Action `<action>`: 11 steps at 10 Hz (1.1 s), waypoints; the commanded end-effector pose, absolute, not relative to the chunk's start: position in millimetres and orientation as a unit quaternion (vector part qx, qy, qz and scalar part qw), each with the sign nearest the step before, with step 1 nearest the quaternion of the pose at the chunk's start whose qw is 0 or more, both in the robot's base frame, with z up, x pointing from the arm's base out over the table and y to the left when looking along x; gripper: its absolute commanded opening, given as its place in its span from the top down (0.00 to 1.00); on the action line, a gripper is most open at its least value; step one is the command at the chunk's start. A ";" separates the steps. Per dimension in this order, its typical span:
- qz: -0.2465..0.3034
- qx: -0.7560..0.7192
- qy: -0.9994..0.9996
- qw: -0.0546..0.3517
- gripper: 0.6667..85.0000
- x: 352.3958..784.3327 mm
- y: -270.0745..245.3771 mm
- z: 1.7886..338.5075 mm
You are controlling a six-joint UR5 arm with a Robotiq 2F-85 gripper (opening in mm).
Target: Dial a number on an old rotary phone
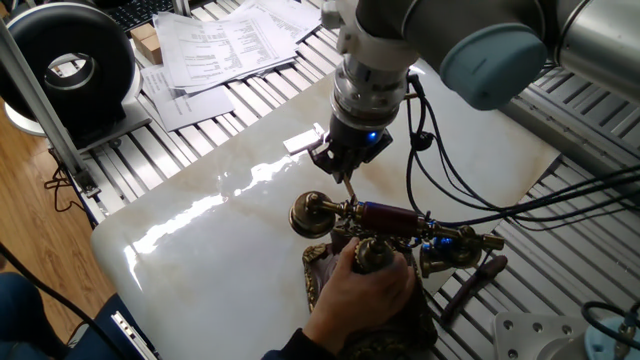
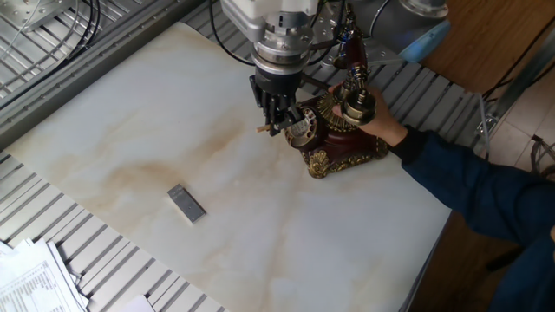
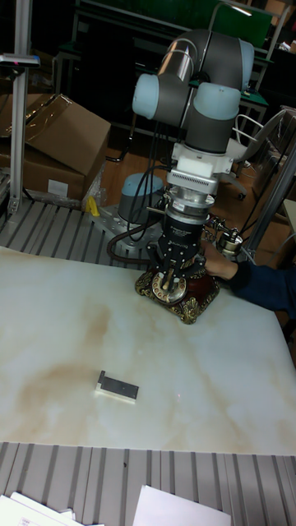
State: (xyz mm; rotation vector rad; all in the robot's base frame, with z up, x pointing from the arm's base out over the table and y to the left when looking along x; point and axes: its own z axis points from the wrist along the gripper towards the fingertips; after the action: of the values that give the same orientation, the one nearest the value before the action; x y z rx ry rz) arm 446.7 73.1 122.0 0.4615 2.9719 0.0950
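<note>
The old rotary phone [image 1: 386,215] stands at the table's right side, brass with a maroon-barred handset across its cradle; its dial [image 2: 299,130] faces my gripper. My gripper [image 1: 342,166] hangs straight down just beside the dial, shut on a thin pale wooden stick [image 1: 346,186] whose tip points at the dial. In the other fixed view the gripper [image 2: 276,117] is right against the dial's left edge. The tall fixed view shows the gripper [image 3: 174,275] covering the dial of the phone [image 3: 191,301]. A person's hand [image 1: 362,292] grips the phone's base.
A small grey block [image 2: 186,203] lies on the marble table [image 2: 130,130]. Papers [image 1: 220,45] and a black round device [image 1: 70,60] sit beyond the table's far edge. Dark cables [image 1: 450,180] hang from the arm. The person's blue sleeve [image 2: 468,186] reaches in from the right.
</note>
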 end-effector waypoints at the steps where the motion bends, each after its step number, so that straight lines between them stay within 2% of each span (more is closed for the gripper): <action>1: 0.040 0.156 0.985 0.067 0.99 449.5 76.2 123.9; 11: 0.060 0.174 0.980 0.073 0.99 435.0 81.4 117.8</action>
State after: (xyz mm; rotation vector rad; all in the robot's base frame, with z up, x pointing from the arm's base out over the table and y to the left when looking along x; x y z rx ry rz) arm 438.2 80.2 120.0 0.5183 2.9538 0.1528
